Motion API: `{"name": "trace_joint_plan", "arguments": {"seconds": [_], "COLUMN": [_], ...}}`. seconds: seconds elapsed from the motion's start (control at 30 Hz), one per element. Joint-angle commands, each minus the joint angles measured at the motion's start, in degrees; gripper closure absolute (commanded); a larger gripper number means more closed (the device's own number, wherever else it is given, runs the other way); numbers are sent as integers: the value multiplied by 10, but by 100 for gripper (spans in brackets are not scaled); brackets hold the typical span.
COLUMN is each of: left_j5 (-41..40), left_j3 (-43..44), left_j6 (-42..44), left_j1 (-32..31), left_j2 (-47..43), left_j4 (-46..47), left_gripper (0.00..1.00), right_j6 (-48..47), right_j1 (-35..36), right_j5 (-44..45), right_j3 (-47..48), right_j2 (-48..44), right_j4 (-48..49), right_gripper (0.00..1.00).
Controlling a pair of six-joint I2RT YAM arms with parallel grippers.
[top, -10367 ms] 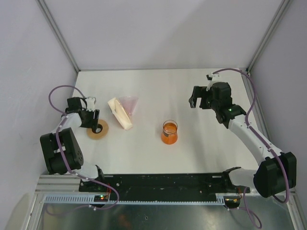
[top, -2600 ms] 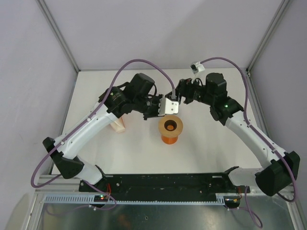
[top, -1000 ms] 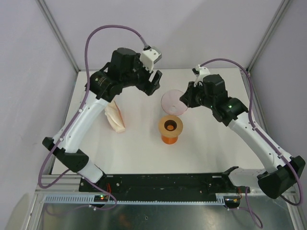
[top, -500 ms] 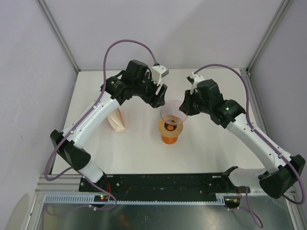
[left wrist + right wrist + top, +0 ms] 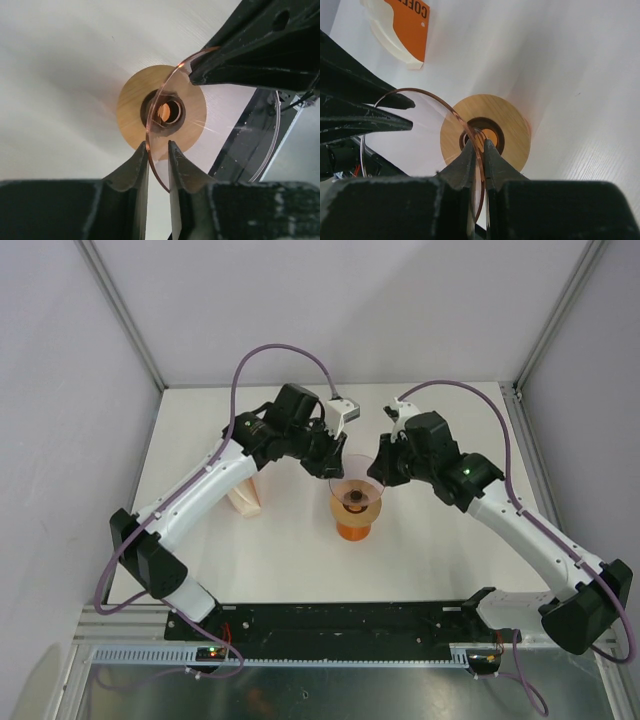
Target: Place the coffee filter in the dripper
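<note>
Left of the dripper (image 5: 352, 471), a pack of filters (image 5: 245, 497), nearest the left arm; no single filter seen. Left gripper (image 5: 158, 146) almost closed around the dripper's left rim, grip unclear. Right gripper (image 5: 480, 145) pinching the right rim. Mouth up, over the wooden ring (image 5: 131, 100).

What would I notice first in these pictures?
Both arms meet mid-table: the left gripper and right gripper each pinch the rim of the see-through pinkish dripper. It sits over a wooden ring on an orange cup. A cream stack of filters lies to the left.
</note>
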Motion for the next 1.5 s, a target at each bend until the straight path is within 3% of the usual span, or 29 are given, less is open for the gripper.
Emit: {"name": "trace_joint_plan", "arguments": {"seconds": [0.0, 0.07, 0.2, 1.0, 1.47], "left_j5": [23, 30, 35, 81, 87], "left_j3": [-24, -29, -25, -25, -74], "left_j6": [-5, -8, -7, -23, -16], "left_j1": [-4, -8, -10, -1, 9], "left_j2": [-26, -26, -21, 29, 33], "left_j4": [0, 0, 0, -1, 0], "left_gripper": [89, 97, 100, 100, 100], "right_j6": [9, 9, 7, 17, -7], "right_j1": [2, 2, 0, -27, -15], "right_j5": [-11, -14, -14, -35, -19], "right_j3": [1, -3, -7, -7, -7], "right_j2": [-11, -10, 1, 13, 42], "right_j4": [39, 40, 44, 8, 5], "right_gripper": [100, 100, 100, 100, 100]}}
